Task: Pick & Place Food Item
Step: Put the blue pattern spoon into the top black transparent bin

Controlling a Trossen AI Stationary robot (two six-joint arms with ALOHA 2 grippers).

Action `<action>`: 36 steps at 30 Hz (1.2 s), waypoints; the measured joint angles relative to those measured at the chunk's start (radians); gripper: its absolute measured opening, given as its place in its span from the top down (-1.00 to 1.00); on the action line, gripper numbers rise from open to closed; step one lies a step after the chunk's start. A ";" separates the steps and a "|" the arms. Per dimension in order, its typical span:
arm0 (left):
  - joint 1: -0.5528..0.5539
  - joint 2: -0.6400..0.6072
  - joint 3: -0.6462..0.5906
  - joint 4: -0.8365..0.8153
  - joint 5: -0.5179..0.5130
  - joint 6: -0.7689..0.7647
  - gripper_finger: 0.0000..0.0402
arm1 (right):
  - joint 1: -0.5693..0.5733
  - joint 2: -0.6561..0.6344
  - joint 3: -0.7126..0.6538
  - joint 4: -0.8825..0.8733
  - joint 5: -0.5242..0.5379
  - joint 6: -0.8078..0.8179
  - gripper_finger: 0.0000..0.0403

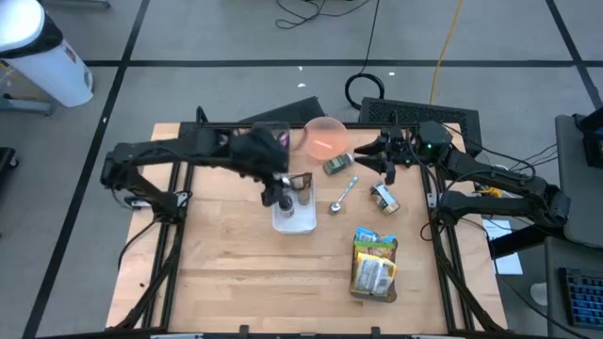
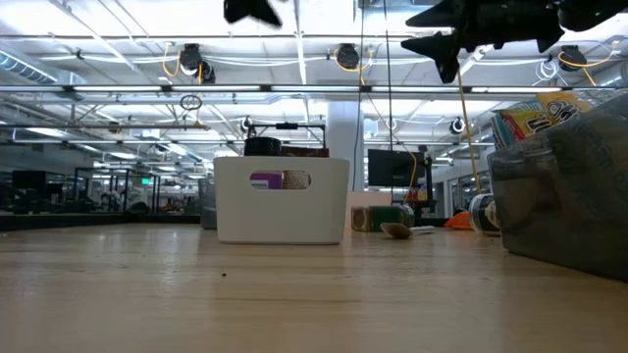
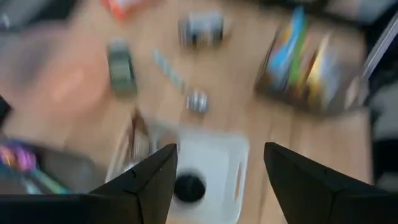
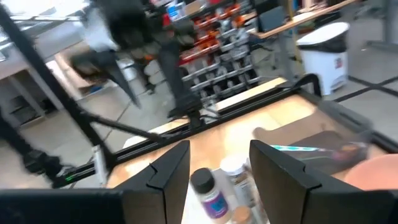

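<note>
A white bin (image 1: 303, 223) stands at the table's middle and holds bottles, one with a black cap (image 3: 188, 186). My left gripper (image 1: 273, 184) hangs open and empty well above the bin (image 3: 214, 146); in the low view it shows at the top (image 2: 253, 12), far above the bin (image 2: 282, 201). My right gripper (image 1: 379, 156) is open and empty, high over the far right of the table (image 2: 442, 44), near a green can (image 1: 337, 166) that lies on its side. A second can (image 1: 383, 198) and a spoon (image 1: 341, 193) lie on the table, and a yellow snack bag (image 1: 374, 266) is in a dark grey bin.
A pink bowl (image 1: 325, 137) stands at the far edge, behind the bin. A black mat with cables (image 1: 424, 118) lies beyond the far right corner. Bare wood lies at the near left of the table (image 1: 217, 273).
</note>
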 joint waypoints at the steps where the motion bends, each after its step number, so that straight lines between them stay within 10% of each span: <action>1: 0.006 -0.012 0.014 0.039 -0.003 -0.018 -0.21 | 0.000 0.000 0.000 0.000 0.022 0.003 0.22; 8: 0.039 -0.116 0.024 0.393 0.025 0.033 -0.13 | 0.000 0.000 0.000 0.007 0.170 0.066 0.22; 16: 0.099 -0.204 -0.026 0.421 0.201 0.134 -0.01 | 0.000 0.005 0.000 0.008 0.220 0.120 0.22; 36: 0.138 -0.553 -0.819 1.094 0.321 -0.250 0.13 | 0.124 0.228 0.000 0.121 0.325 0.255 0.22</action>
